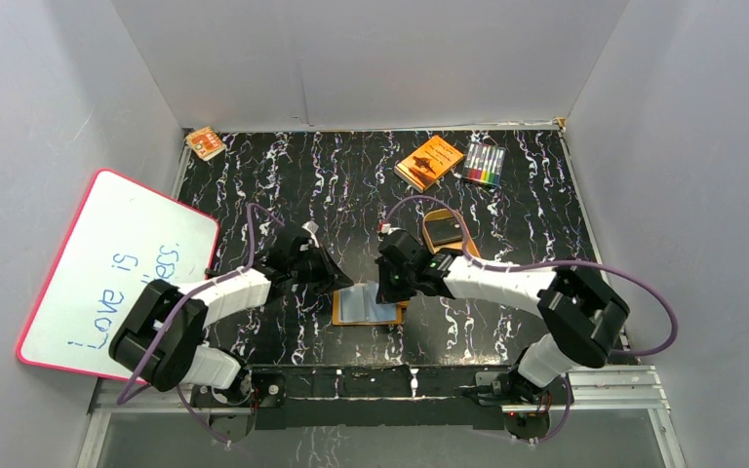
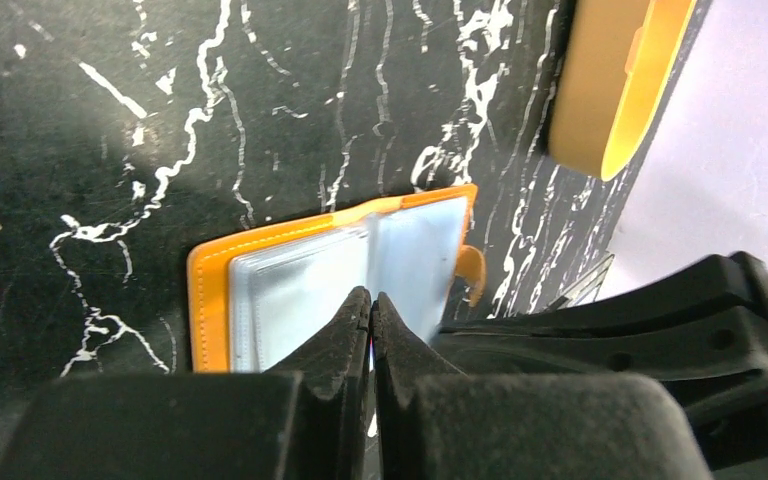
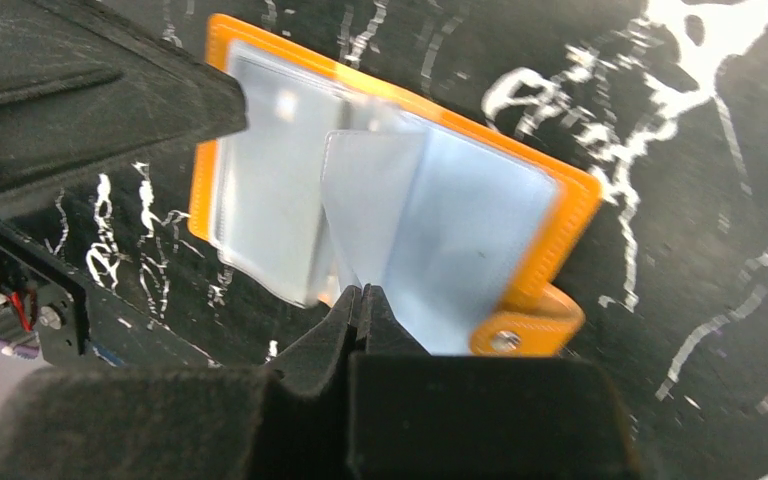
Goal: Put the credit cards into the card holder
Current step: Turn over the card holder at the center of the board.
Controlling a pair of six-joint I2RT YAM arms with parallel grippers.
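The orange card holder (image 1: 337, 314) lies open near the table's front middle, clear pockets up. It also shows in the left wrist view (image 2: 205, 300) and the right wrist view (image 3: 572, 215). Its snap tab (image 3: 505, 338) points toward the right gripper. Pale blue fills the pockets; I cannot tell separate credit cards apart. My right gripper (image 3: 363, 290) is shut on the near edge of a translucent pocket leaf (image 3: 370, 190) and holds it raised; the leaf also shows in the left wrist view (image 2: 415, 255). My left gripper (image 2: 371, 297) is shut, tips over the holder's left half. In the top view the left gripper (image 1: 336, 276) and right gripper (image 1: 386, 290) flank the holder.
A gold oval tray (image 1: 463, 239) holding a black block (image 1: 444, 232) sits just behind the right gripper; the tray also shows in the left wrist view (image 2: 600, 90). An orange book (image 1: 429, 161) and markers (image 1: 484, 164) lie at the back. A whiteboard (image 1: 117, 268) leans at left.
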